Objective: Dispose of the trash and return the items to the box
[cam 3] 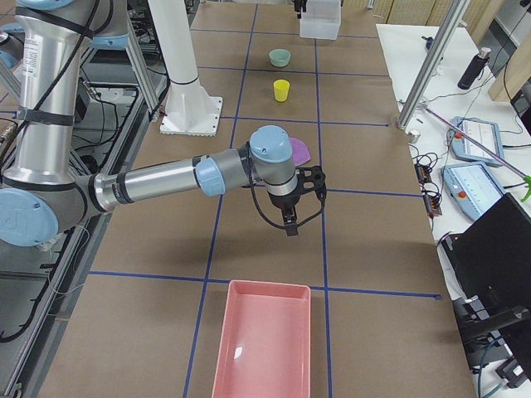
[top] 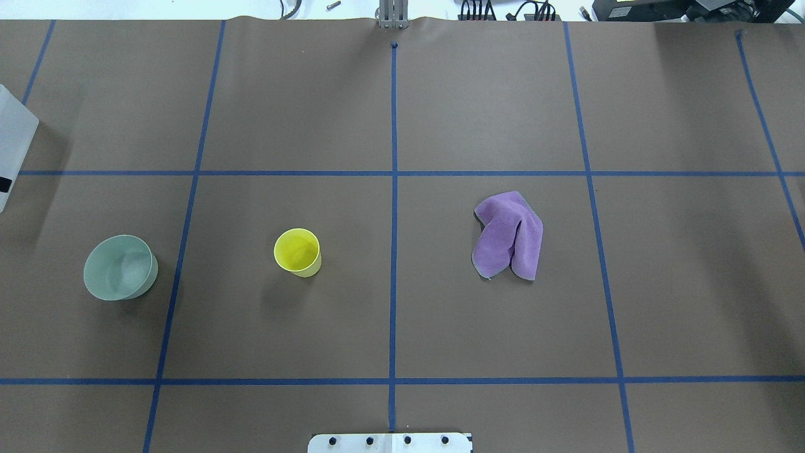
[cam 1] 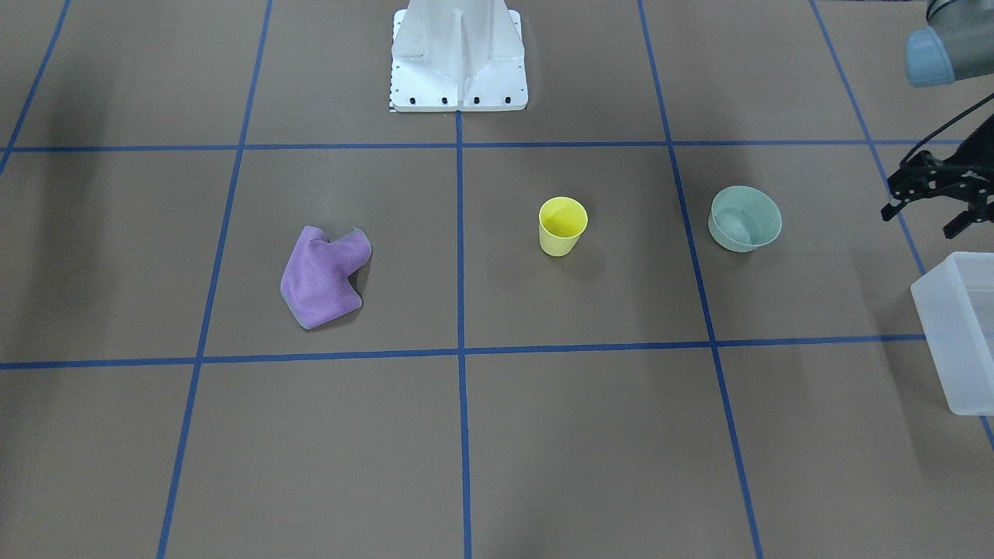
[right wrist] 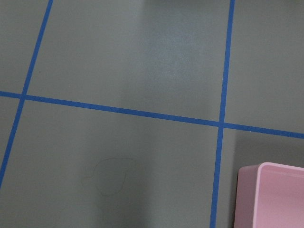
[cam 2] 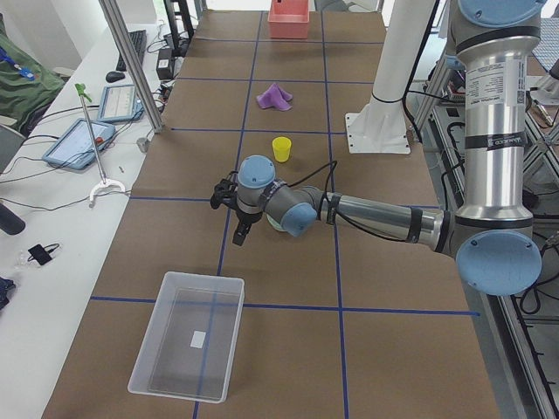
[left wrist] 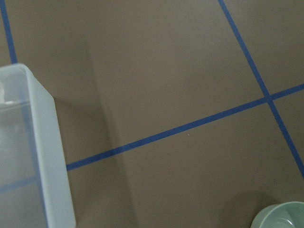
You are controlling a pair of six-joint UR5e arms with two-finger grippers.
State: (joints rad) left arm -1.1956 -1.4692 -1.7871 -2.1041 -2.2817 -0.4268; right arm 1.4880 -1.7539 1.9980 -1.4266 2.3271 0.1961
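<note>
The yellow cup (cam 1: 562,225) stands upright near the table's middle, also in the overhead view (top: 297,251). The sage-green bowl (cam 1: 745,218) stands upright to its left-arm side (top: 120,267); its rim shows in the left wrist view (left wrist: 280,216). The translucent box (cam 1: 943,341) is empty at the table's left end (cam 2: 148,336). My left gripper (cam 1: 924,220) is open and empty, hovering between bowl and box. My right gripper (cam 3: 292,211) hangs above the table beyond a purple cloth (cam 3: 300,152); it is open.
The crumpled purple cloth (cam 1: 322,276) lies on the right-arm half (top: 508,236). A pink bin (cam 3: 265,344) sits empty at the table's right end, its corner in the right wrist view (right wrist: 273,197). The white robot base (cam 1: 458,58) stands at the table's robot side.
</note>
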